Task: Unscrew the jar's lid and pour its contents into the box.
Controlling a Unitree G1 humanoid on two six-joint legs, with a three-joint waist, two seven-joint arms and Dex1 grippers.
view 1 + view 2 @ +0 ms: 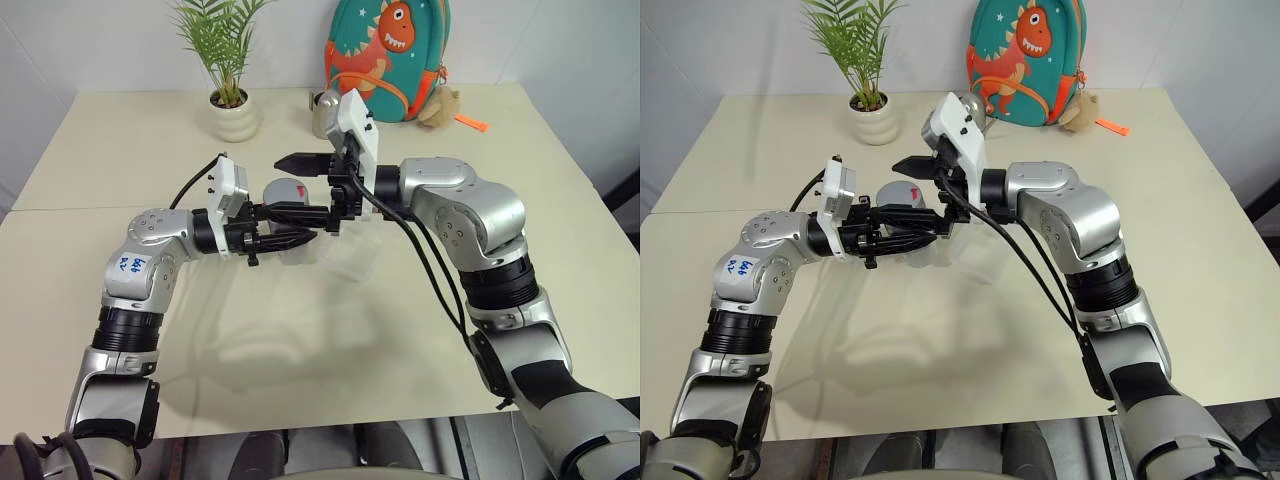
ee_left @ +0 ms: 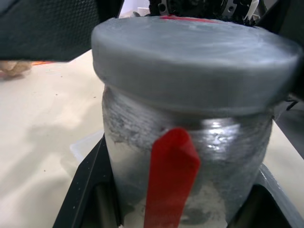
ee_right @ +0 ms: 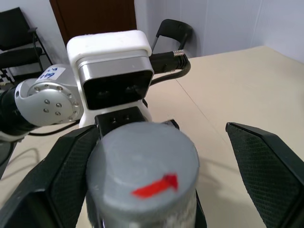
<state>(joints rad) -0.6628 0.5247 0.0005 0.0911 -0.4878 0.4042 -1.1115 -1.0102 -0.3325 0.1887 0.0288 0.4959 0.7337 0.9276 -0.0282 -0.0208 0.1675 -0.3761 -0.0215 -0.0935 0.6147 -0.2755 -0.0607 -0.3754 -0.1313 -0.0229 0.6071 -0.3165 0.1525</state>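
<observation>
Jar (image 2: 190, 156) with its grey lid (image 3: 142, 164) screwed on is being held above the middle of the table (image 1: 300, 340), the left hand (image 1: 290, 238) clamping its sides. Right hand (image 1: 305, 190) is hovering with fingers spread wide either side of the lid. Clear box (image 1: 350, 255) is sitting just beneath.

A wide cream table (image 1: 110, 150) filled most of the frame, a seam running across it at mid-left, and a plain white wall (image 1: 100, 40) closed off the top behind it. At the upper centre a teal dinosaur backpack (image 1: 390, 55) leaned against that wall, with a small potted palm in a white pot (image 1: 233, 118) to its left. In the right wrist view, a dark wooden door (image 3: 92, 16) stood at the top and a black chair (image 3: 19, 28) at the upper left.
</observation>
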